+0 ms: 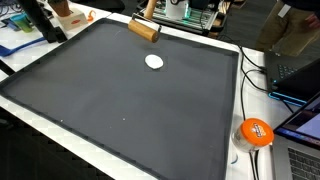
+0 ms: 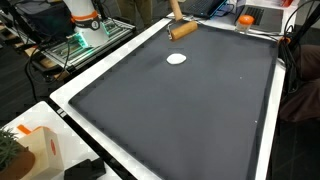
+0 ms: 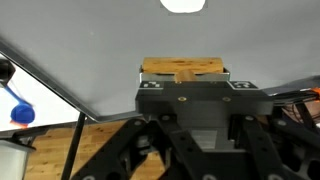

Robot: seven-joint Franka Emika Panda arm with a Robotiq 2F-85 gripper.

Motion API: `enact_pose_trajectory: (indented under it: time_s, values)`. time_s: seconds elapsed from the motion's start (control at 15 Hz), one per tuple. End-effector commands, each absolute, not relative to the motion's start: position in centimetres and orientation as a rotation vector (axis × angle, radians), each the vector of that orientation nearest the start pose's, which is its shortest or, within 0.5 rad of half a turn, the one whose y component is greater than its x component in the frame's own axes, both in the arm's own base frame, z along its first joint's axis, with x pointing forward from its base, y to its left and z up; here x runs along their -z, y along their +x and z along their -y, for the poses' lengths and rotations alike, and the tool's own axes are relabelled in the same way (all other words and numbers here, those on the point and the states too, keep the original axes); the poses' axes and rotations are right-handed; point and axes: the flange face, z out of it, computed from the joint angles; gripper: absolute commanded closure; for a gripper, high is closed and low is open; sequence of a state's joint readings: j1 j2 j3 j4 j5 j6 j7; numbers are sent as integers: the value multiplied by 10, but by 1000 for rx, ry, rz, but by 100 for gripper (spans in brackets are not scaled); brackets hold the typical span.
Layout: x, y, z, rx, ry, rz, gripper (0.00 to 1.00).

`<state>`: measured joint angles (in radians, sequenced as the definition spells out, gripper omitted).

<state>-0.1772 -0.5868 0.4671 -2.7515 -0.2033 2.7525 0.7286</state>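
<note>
A light wooden roller with a handle is held up above the far part of the dark mat [image 1: 120, 100]. My gripper [image 1: 148, 20] is shut on it from above. In both exterior views the roller [image 2: 182, 30] is just beyond a small white disc [image 2: 176, 58] that lies flat on the mat. The wrist view has the roller [image 3: 183, 68] past the black gripper body, between the jaws of the gripper [image 3: 183, 78], with the white disc [image 3: 183, 4] at the top edge. The fingertips themselves are hidden by the gripper body.
White table rim [image 1: 150, 160] borders the mat. An orange round object [image 1: 255, 132], cables and a laptop [image 1: 300, 75] lie at one side. A blue long-handled kitchen utensil [image 1: 20, 45] and a white box [image 2: 35, 150] stand off the mat. Equipment racks [image 2: 90, 35] line the far side.
</note>
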Motion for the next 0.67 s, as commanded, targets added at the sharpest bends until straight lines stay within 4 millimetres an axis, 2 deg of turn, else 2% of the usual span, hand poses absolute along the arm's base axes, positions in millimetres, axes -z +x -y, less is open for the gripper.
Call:
enact_pose_trajectory:
  time_s: [0.0, 0.07, 0.2, 0.27, 0.33, 0.47, 0.6]
  values:
    - [-428, 381, -122, 1038, -3054, -436, 78]
    - [-426, 381, -124, 1048, -3059, -447, 53]
    - [-425, 381, -123, 1035, -3058, -447, 53]
    - [-425, 382, -122, 1034, -3057, -449, 78]
    - [-425, 382, -123, 1050, -3054, -452, 78]
    - [-412, 382, -130, 939, -3074, -385, 78]
    - [-406, 382, -136, 902, -3069, -351, 78]
